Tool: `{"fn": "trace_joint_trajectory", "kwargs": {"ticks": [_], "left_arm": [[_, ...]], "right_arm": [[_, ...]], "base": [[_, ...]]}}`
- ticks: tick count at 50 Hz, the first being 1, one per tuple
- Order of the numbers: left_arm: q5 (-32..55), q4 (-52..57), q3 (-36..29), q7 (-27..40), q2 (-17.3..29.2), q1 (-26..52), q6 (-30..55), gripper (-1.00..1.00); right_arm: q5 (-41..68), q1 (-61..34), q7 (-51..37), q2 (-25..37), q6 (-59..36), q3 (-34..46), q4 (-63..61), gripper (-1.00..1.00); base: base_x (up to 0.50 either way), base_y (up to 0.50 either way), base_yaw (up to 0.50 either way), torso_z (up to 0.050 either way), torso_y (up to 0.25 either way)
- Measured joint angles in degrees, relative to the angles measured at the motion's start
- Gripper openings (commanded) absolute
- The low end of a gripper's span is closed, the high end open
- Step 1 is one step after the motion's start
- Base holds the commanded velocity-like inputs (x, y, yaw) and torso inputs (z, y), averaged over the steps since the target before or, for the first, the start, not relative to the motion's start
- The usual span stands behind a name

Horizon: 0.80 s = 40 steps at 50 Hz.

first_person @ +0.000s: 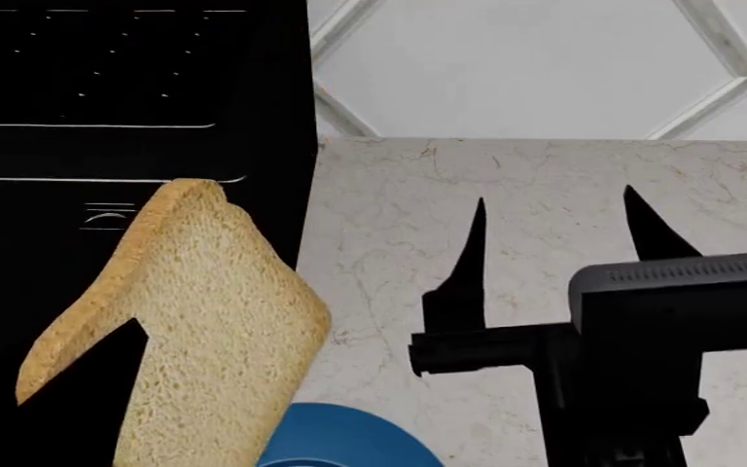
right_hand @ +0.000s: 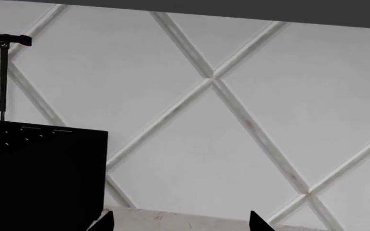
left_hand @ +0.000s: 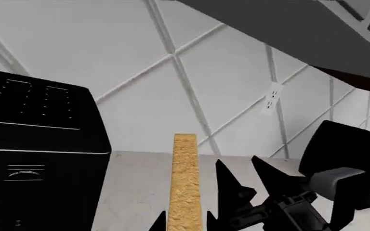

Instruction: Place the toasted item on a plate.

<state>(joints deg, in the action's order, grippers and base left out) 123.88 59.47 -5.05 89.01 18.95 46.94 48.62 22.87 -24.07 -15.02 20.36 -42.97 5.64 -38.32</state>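
A light tan bread slice with a golden-brown crust (first_person: 179, 331) was gripped upright in the left claw (left_hand: 191, 226) — directly above the blue-rimmed round plate (first_person: 341, 438) on the marble table (first_person: 529, 195). The right claw (first_person: 555, 233) was held open, empty.

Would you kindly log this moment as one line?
left gripper: holds bread slice | right gripper: open, empty | blue plate: below slice

You won't find any readable text, brand, number or sign in any view. The black appliance (first_person: 127, 117) only carries faint rows of pale dots and a small curved line mark on its front, too blurred to read. The white wall outlet (left_hand: 273, 97) shows bare slots, no lettering.
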Motion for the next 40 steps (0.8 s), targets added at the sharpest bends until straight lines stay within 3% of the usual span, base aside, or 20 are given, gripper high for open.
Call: {"fn": "trace_joint_trajectory", "kwargs": {"ticks": [17, 40], "left_arm": [[9.3, 0.4, 10.9, 0.7, -2.0, -10.1, 6.3, -1.00], [0.6, -4.3, 14.6, -11.5, -11.0, -21.6, 19.9, -1.00]], "right_arm": [[0.1, 0.5, -0.5, 0.2, 0.1, 0.3, 0.1, 1.00], [0.1, 1.3, -1.2, 0.6, 0.2, 0.6, -0.1, 1.00]], "base": [[0.00, 0.00, 0.00, 0.000, 0.000], [0.00, 0.00, 0.00, 0.000, 0.000]]}}
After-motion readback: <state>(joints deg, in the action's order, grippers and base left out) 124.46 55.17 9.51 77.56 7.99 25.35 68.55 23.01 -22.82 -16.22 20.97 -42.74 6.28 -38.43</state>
